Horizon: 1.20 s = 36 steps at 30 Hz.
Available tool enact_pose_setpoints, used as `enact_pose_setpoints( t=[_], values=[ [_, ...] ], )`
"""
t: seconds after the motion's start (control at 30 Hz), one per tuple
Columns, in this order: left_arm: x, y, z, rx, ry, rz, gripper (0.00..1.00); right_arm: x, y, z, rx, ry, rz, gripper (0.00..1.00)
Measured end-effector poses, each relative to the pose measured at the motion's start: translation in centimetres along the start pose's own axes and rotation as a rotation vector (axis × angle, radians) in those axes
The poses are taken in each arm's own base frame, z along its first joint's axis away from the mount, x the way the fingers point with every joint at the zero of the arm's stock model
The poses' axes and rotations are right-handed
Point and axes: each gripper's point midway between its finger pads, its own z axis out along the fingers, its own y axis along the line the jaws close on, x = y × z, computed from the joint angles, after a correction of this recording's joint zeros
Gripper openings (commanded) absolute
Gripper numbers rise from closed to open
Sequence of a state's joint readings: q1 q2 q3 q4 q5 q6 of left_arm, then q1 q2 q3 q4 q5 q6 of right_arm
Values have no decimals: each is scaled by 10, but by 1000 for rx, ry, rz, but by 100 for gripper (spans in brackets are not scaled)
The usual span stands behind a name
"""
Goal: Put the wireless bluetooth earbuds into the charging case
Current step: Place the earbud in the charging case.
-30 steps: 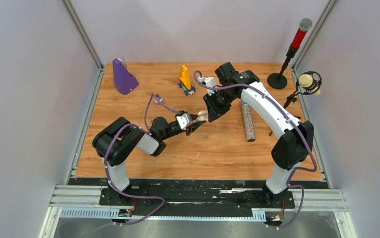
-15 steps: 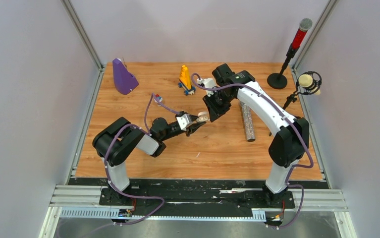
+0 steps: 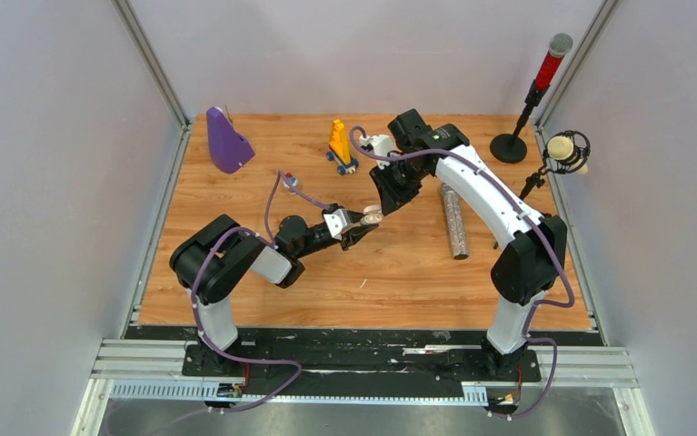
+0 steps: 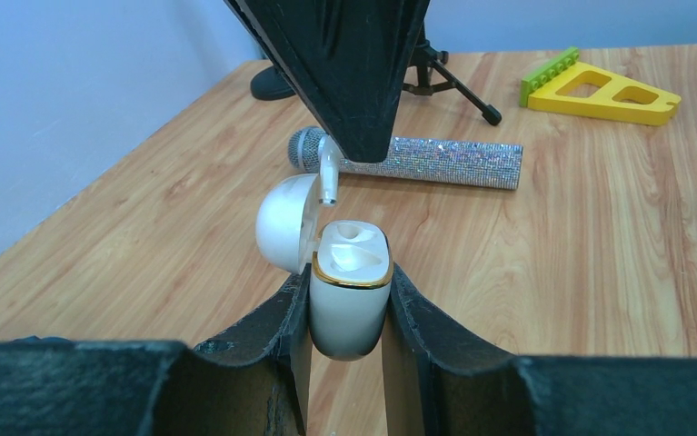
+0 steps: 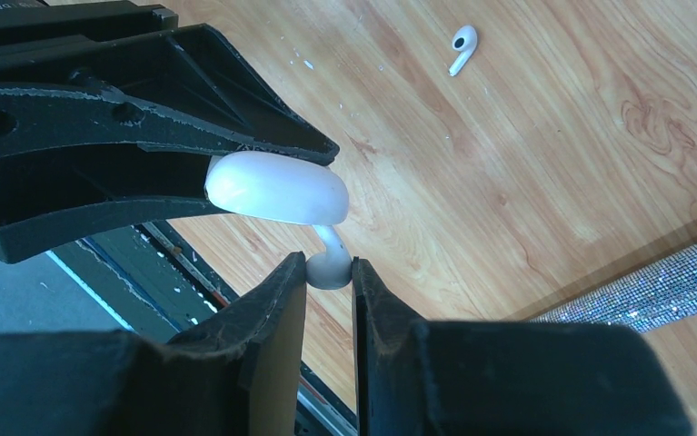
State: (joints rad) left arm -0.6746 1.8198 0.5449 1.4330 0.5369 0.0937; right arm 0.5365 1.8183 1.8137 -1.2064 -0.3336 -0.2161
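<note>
Over the wooden tabletop point(image 3: 399, 272), the right gripper point(image 5: 329, 271) pinches a white earbud point(image 4: 328, 177) stem-down just above the open charging case point(image 4: 349, 313) that the left gripper point(image 4: 346, 283) clamps.

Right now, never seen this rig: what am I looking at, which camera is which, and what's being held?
A left arm and a right arm, both small robots, are bolted at the near edge of a wooden table. The wide picture is taken from above and behind them; the other two come from a camera on each wrist. The left jaws are shut on a white charging case, lid open. The right jaws pinch a white earbud right by that lid. On the table lie a second earbud, a glittery microphone, a yellow toy and a purple block.
</note>
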Motion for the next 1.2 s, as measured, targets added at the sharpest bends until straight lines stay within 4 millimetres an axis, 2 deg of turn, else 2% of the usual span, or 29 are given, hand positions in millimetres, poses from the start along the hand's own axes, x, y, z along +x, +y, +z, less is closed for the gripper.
enact_pose_setpoints(
  t=[0.33,0.97,1.2],
  values=[
    [1,0,-1,-1,3,-7,0,3,0,10,1,29,-2,9],
    [3,1,-2,-14,10,-14,0,3,7,12,22,40,-32,8],
    [3,1,-2,-15,8,-13,0,9,7,13,21,52,-29,8]
  ],
)
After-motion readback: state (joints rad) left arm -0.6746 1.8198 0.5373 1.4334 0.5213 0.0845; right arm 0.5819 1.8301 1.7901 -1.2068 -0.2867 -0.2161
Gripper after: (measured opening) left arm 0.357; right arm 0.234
